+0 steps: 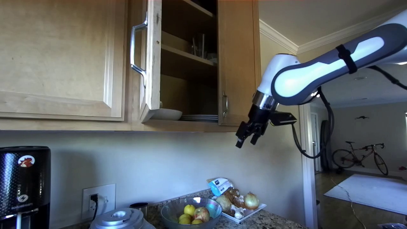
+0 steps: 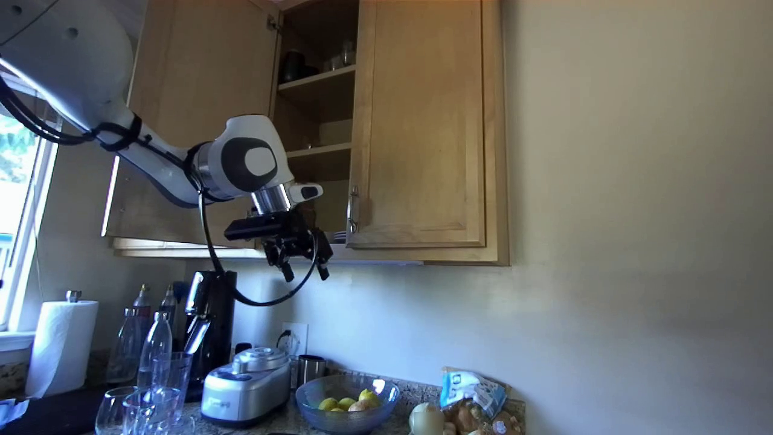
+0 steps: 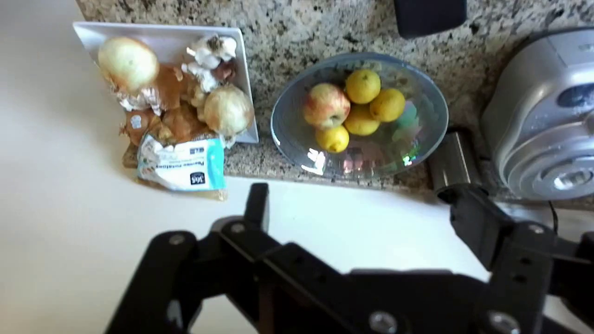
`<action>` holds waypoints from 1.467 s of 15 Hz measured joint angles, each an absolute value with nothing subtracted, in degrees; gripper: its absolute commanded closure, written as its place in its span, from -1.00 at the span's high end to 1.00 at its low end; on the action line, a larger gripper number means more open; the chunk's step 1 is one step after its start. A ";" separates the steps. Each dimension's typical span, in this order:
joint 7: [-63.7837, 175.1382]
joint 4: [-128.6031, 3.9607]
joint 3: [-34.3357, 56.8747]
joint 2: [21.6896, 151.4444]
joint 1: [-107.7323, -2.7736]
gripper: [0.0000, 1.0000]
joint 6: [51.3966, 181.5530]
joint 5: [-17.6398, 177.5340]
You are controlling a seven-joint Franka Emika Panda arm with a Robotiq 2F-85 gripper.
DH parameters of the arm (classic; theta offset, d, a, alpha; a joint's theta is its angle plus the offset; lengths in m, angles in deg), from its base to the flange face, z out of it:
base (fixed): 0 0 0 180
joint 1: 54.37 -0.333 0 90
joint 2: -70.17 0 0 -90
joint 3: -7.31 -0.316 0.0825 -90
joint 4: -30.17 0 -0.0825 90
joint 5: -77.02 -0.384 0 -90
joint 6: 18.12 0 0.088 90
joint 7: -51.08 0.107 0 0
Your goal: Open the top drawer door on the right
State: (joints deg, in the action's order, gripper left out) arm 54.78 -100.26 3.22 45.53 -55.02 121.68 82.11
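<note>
The top drawer door is a tall, narrow honey-wood cabinet door that shows in both exterior views [image 1: 238, 57] [image 2: 423, 121]. It looks shut against the cabinet frame. Its short silver handle [image 1: 225, 104] is upright near the lower inner corner and also shows in both exterior views [image 2: 352, 209]. My gripper [image 1: 246, 142] [image 2: 307, 275] points down, a little below the level of the door's lower edge and apart from the handle. In the wrist view the gripper [image 3: 362, 197] has its fingers wide apart with nothing between them. The door and handle are out of the wrist view.
The matching door with the curved bar handle [image 1: 133, 47] stands swung open, baring shelves with plates [image 1: 199, 118]. On the counter below are a glass fruit bowl [image 3: 284, 134], an onion tray [image 3: 248, 88], a silver appliance [image 3: 519, 93] and a metal cup [image 3: 452, 160].
</note>
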 measured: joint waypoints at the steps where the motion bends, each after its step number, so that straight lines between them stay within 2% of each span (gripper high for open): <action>1: 54.78 -99.30 3.34 45.68 -54.97 1.00 122.88 82.11; 13: 54.80 -89.34 3.35 50.70 -53.75 1.00 133.72 83.64; 21: 54.89 -85.31 3.25 52.56 -52.81 1.00 134.16 84.51; 22: 54.89 -84.95 3.25 52.58 -52.80 0.74 134.16 84.51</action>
